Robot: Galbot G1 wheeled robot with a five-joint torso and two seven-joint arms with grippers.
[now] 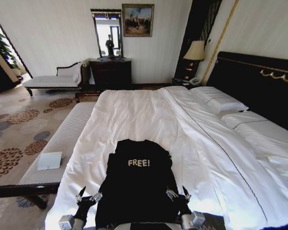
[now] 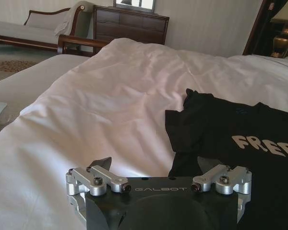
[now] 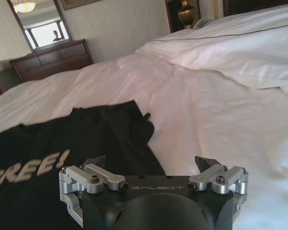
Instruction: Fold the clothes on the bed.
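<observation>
The clothes are one black top (image 1: 137, 184) with white "FREE!" lettering. It lies flat at the near end of the bed (image 1: 149, 110), chest up and collar pointing away from me. My left gripper (image 1: 90, 194) hovers open by the top's left side, near its lower edge. In the left wrist view the left gripper (image 2: 153, 165) has spread fingers, with the top's sleeve (image 2: 197, 124) just beyond. My right gripper (image 1: 178, 192) is open at the top's right side. The right wrist view shows the right gripper (image 3: 151, 163) with nothing between its fingers, above the edge of the black top (image 3: 86, 139).
White duvet (image 2: 110, 96) spreads around the top. Pillows (image 1: 218, 100) and a black headboard (image 1: 259, 81) are on the right. A pale bench (image 1: 62, 139) with a white sheet (image 1: 49, 160) on it runs along the bed's left side. A dresser (image 1: 110, 72) stands against the far wall.
</observation>
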